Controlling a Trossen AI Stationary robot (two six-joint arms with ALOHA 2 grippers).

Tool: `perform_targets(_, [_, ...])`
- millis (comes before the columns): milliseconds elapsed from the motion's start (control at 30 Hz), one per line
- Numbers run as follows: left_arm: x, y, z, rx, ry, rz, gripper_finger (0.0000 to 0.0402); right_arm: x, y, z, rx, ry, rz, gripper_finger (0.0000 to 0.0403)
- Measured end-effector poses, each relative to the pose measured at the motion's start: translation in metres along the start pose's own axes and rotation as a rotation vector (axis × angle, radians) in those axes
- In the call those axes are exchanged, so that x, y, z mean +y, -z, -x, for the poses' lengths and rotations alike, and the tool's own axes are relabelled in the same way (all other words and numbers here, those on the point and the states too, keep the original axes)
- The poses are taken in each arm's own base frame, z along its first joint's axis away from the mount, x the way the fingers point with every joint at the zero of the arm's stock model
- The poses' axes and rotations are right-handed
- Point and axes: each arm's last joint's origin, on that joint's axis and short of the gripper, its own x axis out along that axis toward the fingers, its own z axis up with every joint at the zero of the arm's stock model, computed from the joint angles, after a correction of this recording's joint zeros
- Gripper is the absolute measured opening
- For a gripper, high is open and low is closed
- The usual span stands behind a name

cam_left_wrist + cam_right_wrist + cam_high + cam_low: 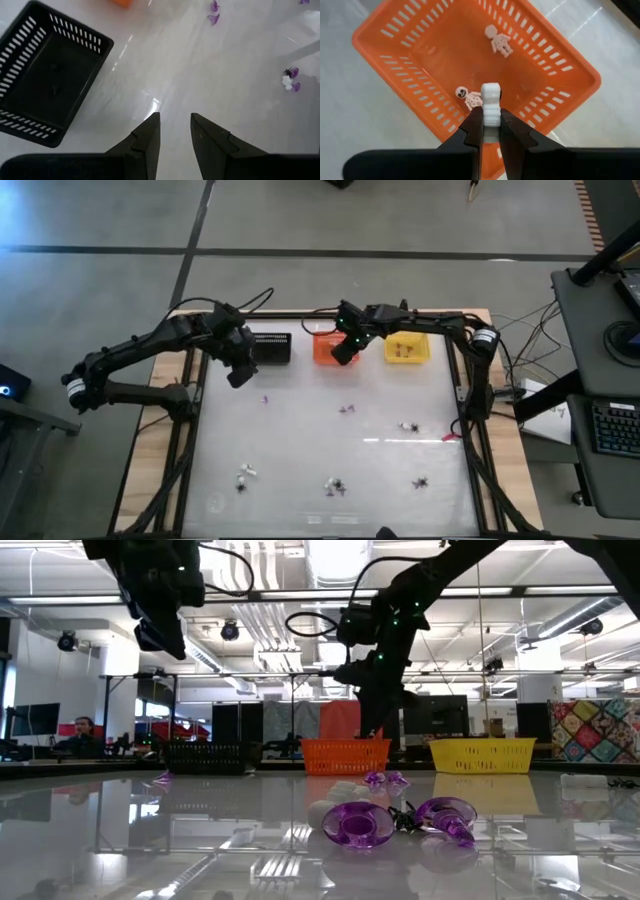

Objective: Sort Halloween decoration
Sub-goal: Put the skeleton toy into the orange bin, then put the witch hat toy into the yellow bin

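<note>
Two small white skeleton figures (pixel 498 41) already lie inside the orange slotted plastic basket (pixel 395 70), and your right gripper (pixel 491 125) hangs directly over it with its jaws clenched on a third white piece (pixel 490 102), which sticks up between the tips. The rest of the Halloween decoration (pixel 337 486) is scattered well apart across the glossy white table (pixel 300 440): purple bits near the middle, dark spidery shapes and white pieces along the near side. Your left gripper (pixel 174 131) hovers beside the black slotted plastic basket (pixel 47 75), jaws parted with nothing between them, over bare table. The yellow slotted basket (pixel 407 349) sits just beside the orange one and holds a few brownish bits. Judging from the wrist view, the held piece sits above the basket's near wall rather than its centre, so letting go here risks it clipping the rim and bouncing out onto the table. It could still cling to one jaw if the opening is slight. The slots look too narrow to matter.
</note>
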Motion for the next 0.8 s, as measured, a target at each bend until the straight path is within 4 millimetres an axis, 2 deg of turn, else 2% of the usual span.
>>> perform_targets(200, [0.002, -0.002, -0.007, 0.029, -0.001, 0.034, 0.0091, 0.000, 0.000, -0.004, 0.003, 0.007, 0.047, 0.0052])
perform_targets(533, [0.003, -0.003, -0.009, 0.037, 0.000, 0.062, 0.0091, -0.001, 0.000, -0.003, -0.010, 0.055, 0.079, 0.0132])
perform_targets(667, [-0.002, -0.001, -0.009, 0.057, 0.010, 0.074, 0.0091, 0.000, 0.006, 0.006, 0.041, 0.066, 0.050, 0.0150])
perform_targets(800, [-0.015, 0.001, -0.012, 0.080, 0.039, 0.055, 0.0091, 0.002, 0.015, 0.019, 0.107, 0.082, 0.032, 0.0159])
